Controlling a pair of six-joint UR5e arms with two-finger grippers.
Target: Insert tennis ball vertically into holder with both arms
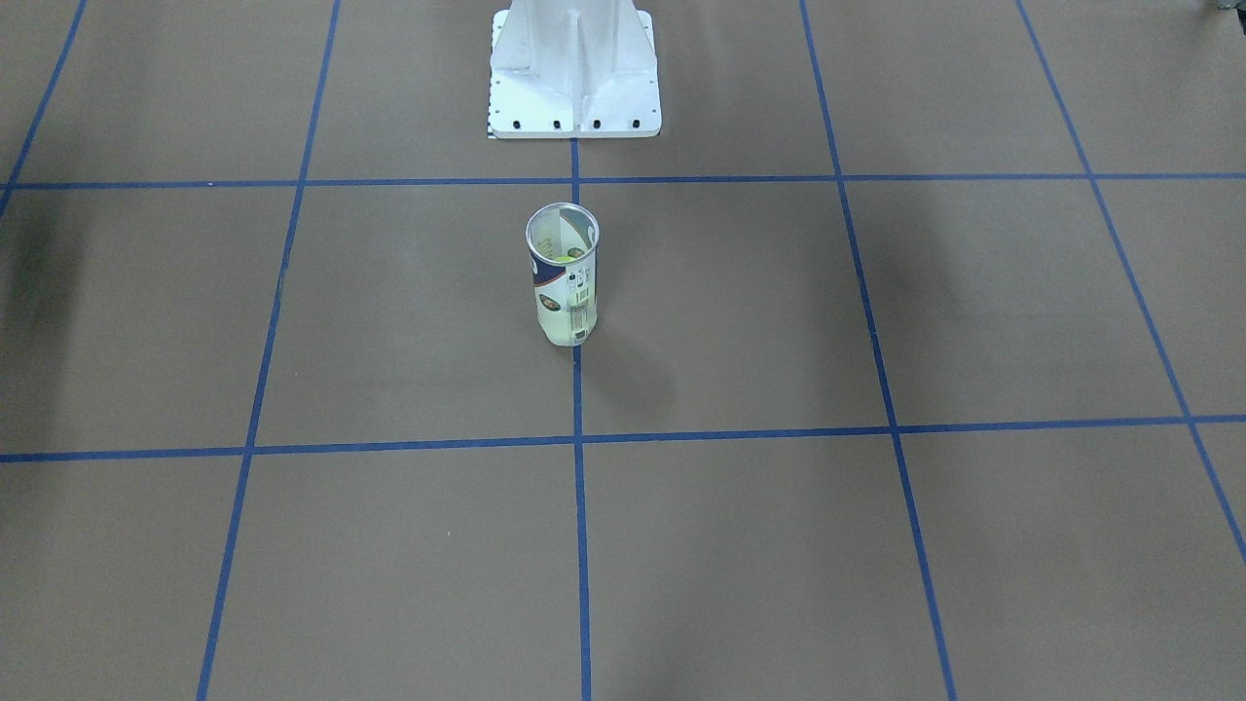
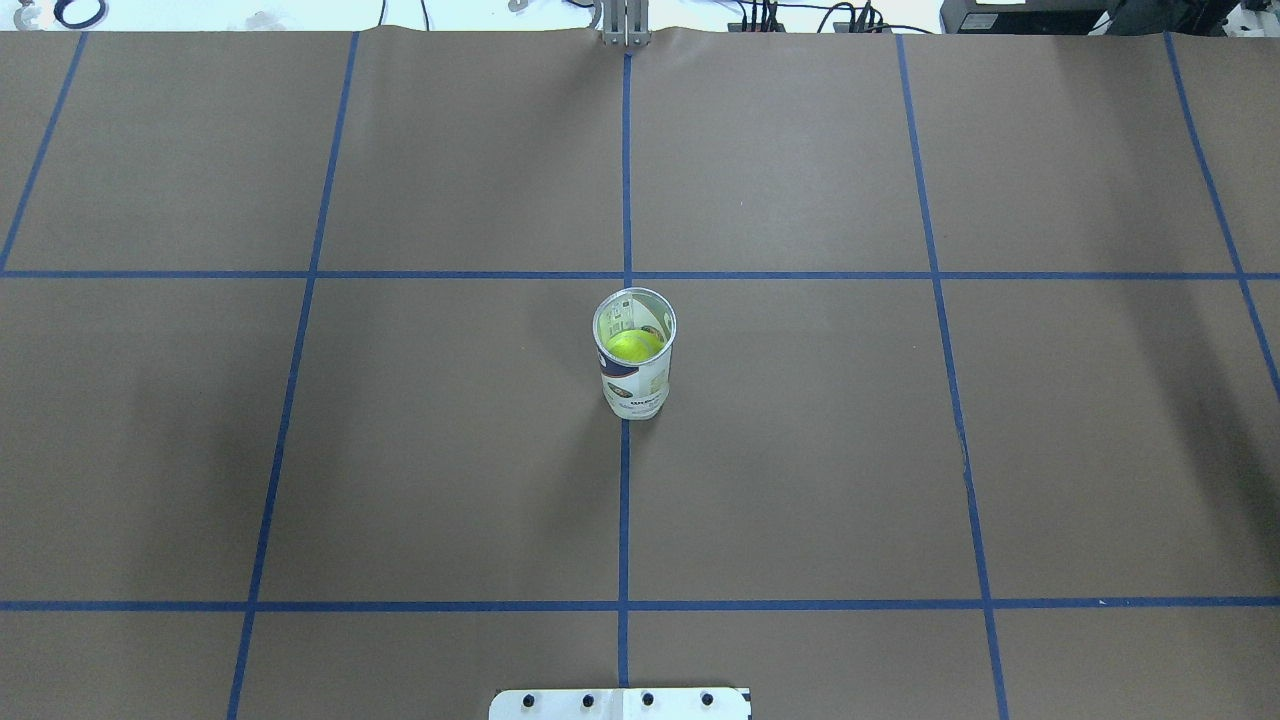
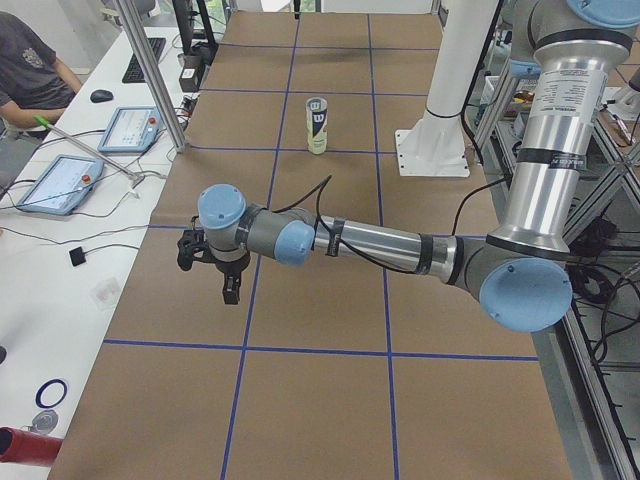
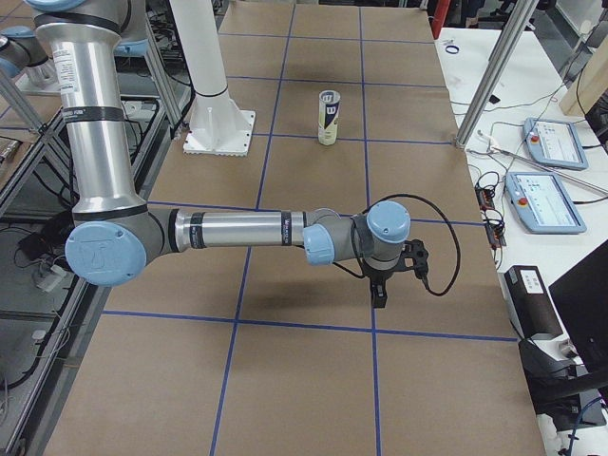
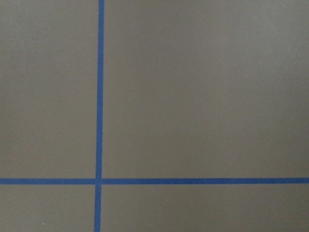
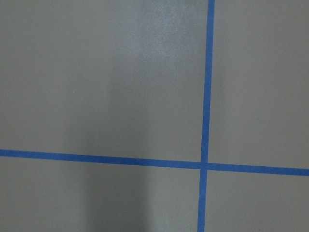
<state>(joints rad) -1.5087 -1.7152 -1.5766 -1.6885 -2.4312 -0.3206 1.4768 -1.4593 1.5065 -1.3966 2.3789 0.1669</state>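
Left pincer [image 3: 212, 270] hangs over bare surface [image 2: 400, 450] at its own end and right pincer [image 4: 394, 275] at the opposite end; can't tell whether either is released or clenched. Holder [image 2: 636, 355] stands mid-surface, well apart from both, neither arm clearly nearer, long axis vertical, mouth up. Tennis ball [image 2: 632, 345] sits inside, so insertion looks done.

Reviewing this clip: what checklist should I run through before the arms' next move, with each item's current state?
1. The holder stands upright on the table: ok.
2. The tennis ball sits inside the holder: ok.
3. The left gripper is well clear of the holder: ok.
4. The right gripper is well clear of the holder: ok.
5. Both grippers open: cannot tell, side views only.
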